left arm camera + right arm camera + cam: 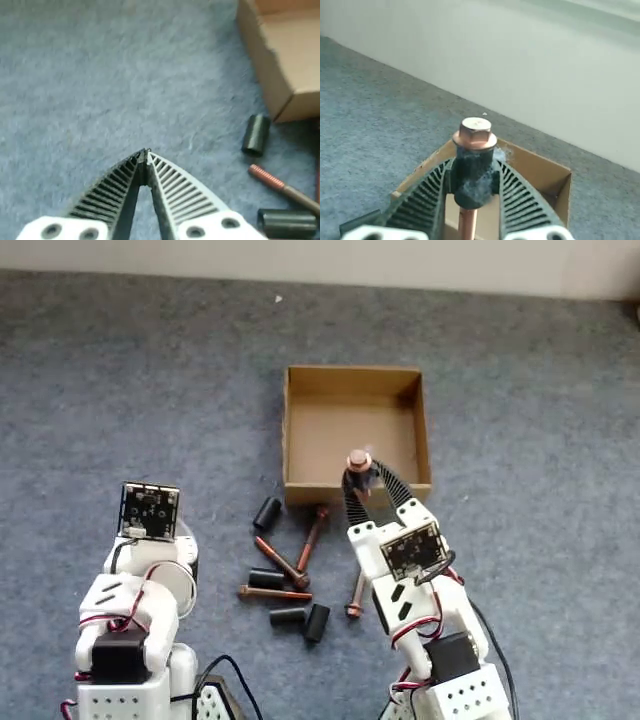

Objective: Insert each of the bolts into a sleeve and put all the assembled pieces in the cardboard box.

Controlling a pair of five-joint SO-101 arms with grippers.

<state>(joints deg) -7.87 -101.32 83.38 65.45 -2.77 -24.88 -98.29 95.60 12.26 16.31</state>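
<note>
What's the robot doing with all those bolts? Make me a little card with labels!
right gripper: shut on a black sleeve with a copper bolt pushed through it, held upright by the box's front wall
left gripper: shut, holding nothing, above the carpet
box: cardboard, open on top, just past the loose parts
loose bolts: four, lying on the carpet in front of the box
loose sleeves: four, black, lying among the bolts

Grey carpet (pixel 100 360) — box (pixel 352 373), bolts (pixel 281 561), sleeves (pixel 266 512)
</note>
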